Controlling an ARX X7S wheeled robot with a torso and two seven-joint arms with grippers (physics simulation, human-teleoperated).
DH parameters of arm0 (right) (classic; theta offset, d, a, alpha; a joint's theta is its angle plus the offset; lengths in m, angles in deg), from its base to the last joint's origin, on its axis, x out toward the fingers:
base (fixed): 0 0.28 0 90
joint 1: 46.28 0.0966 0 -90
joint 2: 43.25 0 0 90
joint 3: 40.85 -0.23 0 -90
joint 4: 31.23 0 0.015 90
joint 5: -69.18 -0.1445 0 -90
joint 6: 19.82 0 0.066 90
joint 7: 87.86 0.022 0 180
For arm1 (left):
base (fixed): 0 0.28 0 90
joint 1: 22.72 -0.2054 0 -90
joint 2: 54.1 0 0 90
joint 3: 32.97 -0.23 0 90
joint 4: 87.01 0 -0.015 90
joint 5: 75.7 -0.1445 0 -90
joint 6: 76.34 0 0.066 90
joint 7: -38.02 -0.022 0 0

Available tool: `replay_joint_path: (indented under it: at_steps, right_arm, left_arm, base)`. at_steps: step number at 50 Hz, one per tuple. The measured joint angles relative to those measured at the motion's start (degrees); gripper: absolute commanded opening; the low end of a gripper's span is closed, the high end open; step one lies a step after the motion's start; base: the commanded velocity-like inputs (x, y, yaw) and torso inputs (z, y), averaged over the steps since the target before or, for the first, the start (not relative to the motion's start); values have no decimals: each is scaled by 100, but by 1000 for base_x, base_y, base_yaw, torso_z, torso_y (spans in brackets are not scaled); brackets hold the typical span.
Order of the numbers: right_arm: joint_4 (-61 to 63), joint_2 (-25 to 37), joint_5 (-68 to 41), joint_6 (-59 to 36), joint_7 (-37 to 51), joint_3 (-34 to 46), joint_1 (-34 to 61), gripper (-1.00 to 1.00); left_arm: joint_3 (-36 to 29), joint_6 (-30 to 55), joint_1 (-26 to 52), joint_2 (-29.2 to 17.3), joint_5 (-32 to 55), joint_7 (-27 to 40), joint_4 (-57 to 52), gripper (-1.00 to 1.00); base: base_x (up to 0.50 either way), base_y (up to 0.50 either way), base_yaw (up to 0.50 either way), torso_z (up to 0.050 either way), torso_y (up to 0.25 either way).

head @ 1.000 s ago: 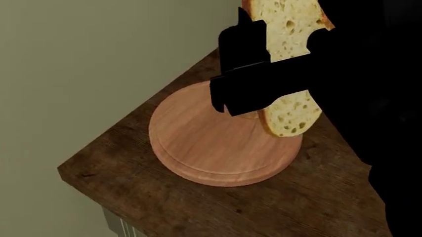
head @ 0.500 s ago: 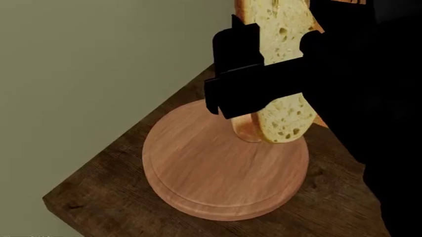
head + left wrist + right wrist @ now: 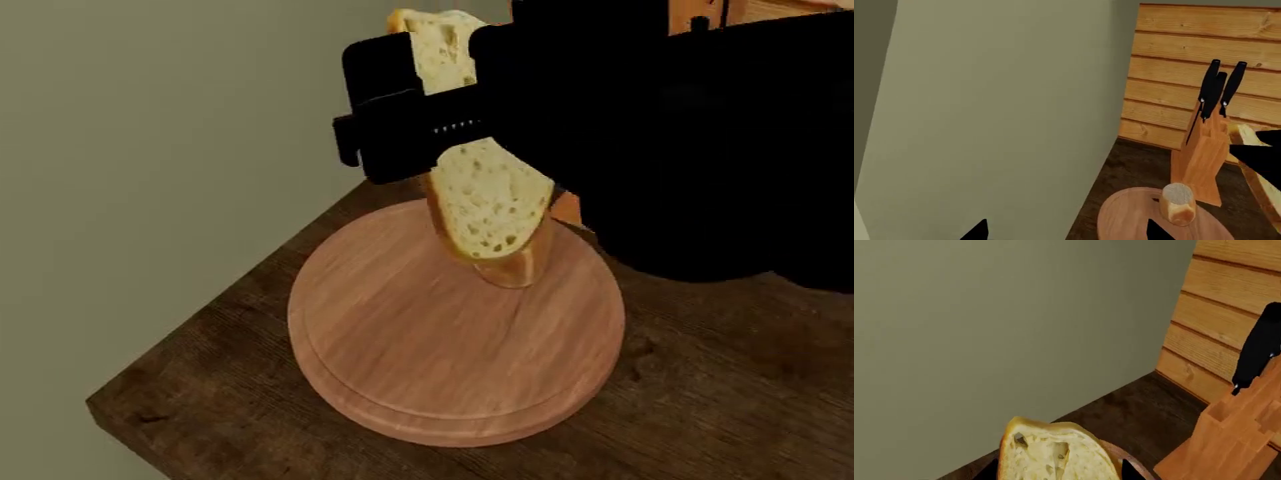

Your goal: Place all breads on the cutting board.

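Note:
The round pinkish cutting board (image 3: pixel 400 350) lies on the dark wooden table. A small golden-brown roll (image 3: pixel 1178 202) stands on the board, mostly hidden behind the slice in the head view. My right gripper (image 3: pixel 434 125) is shut on the large cream bread slice (image 3: pixel 487 205), holding it upright above the board's far part; its lower end hangs just in front of the roll. In the right wrist view the slice (image 3: pixel 1054 455) fills the space between the jaws of the right gripper (image 3: pixel 1059 472). My left gripper (image 3: pixel 1066 231) is open and empty, back from the board (image 3: pixel 1134 220).
A wooden knife block (image 3: pixel 1201 160) with black-handled knives stands just beyond the board, against a plank wall (image 3: pixel 1201 55). A plain grey-green wall (image 3: pixel 160 150) borders the table on the left. The table's corner edge (image 3: pixel 120 405) is near the board's front left.
My right gripper has carried the slice leftward, so it now hangs over the board in front of the roll. In the last half second the head view has stayed still.

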Motion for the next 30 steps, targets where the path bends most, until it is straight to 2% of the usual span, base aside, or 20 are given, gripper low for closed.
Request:
replay_joint_path:
  at_steps: [11,20,30]
  right_arm:
    - [-2121,-1204,906,-100,-1312,664,544,-100]
    - [-4326,-2388,1775,74,-2784,1406,860,-100]
    - [-5655,-3101,1549,396,-3482,2549,910,-100]
  left_arm:
    - [-23,-202,-240,-99,-142,-156,-122,100]
    - [-28,-340,-396,-187,-233,-273,-193,100]
    - [-30,-489,-561,-356,-310,-429,-271,100]
  base:
    - [0,0,0,0,0]
    - [0,0,0,0,0]
    - [0,0,0,0,0]
